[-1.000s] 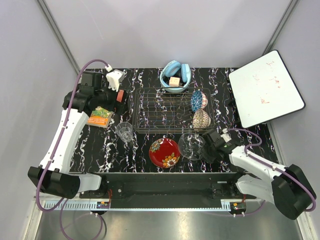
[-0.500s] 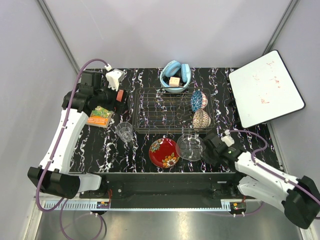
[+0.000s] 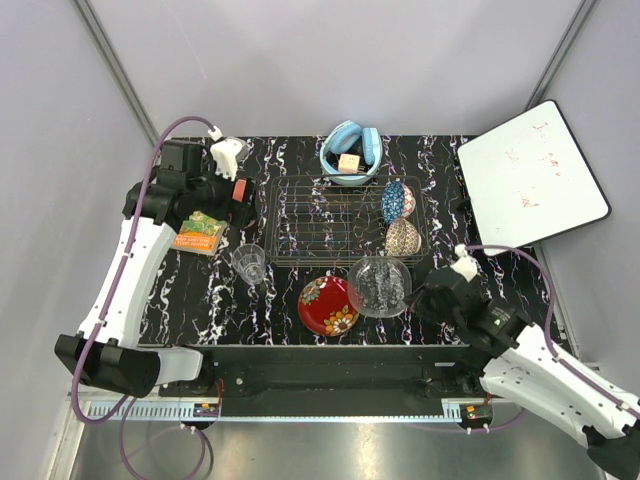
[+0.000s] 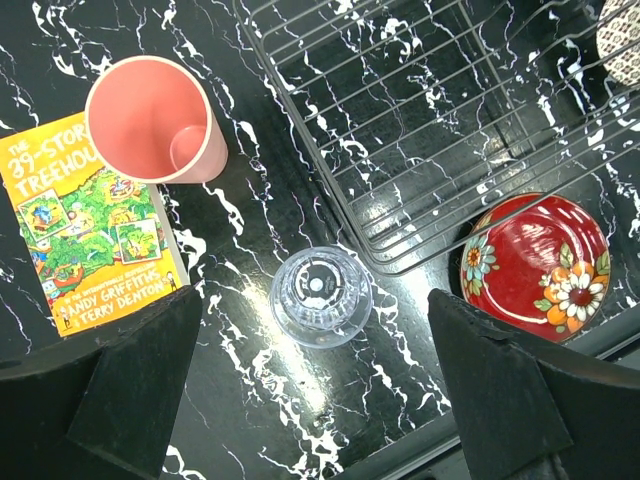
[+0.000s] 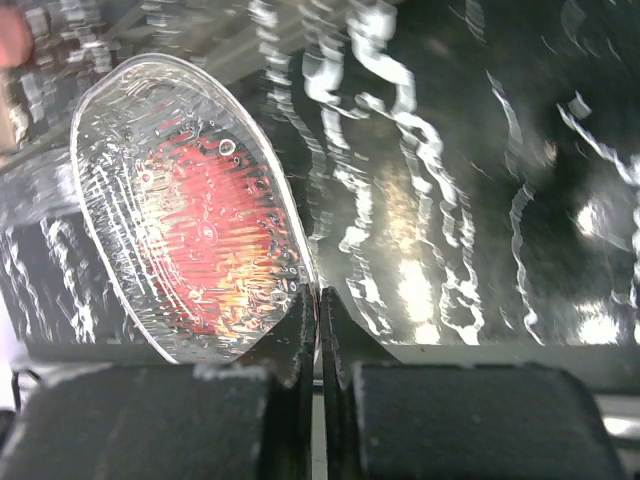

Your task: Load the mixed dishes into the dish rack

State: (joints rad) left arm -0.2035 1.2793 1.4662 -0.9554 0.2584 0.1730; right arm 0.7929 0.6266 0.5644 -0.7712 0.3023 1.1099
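So here's where we're at: our right hand point(image 5: 320, 300) is pinched tight on the rim of the glass plate point(image 3: 379, 286), gripping its right edge. That means the plate sticks out to the left of the hand, and as far as we can tell it's tipped up rather than lying flat. It hangs just in front of the rack point(image 3: 320, 215), near the right front corner, and partly over the red plate point(image 3: 328, 306) on the bench point(image 3: 440, 170). The rack lies straight beyond the plate, so we reckon the next move is a short carry forward. The blue bowl point(image 3: 397, 201) and speckled bowl point(image 3: 403, 237) sit at the rack's right end, so we'd aim left of those. Our left hand point(image 4: 320, 390) gapes wide, holding nothing, above the tumbler point(image 4: 320, 296), with the pink cup point(image 4: 152, 120) and a book point(image 4: 90, 240) nearby.
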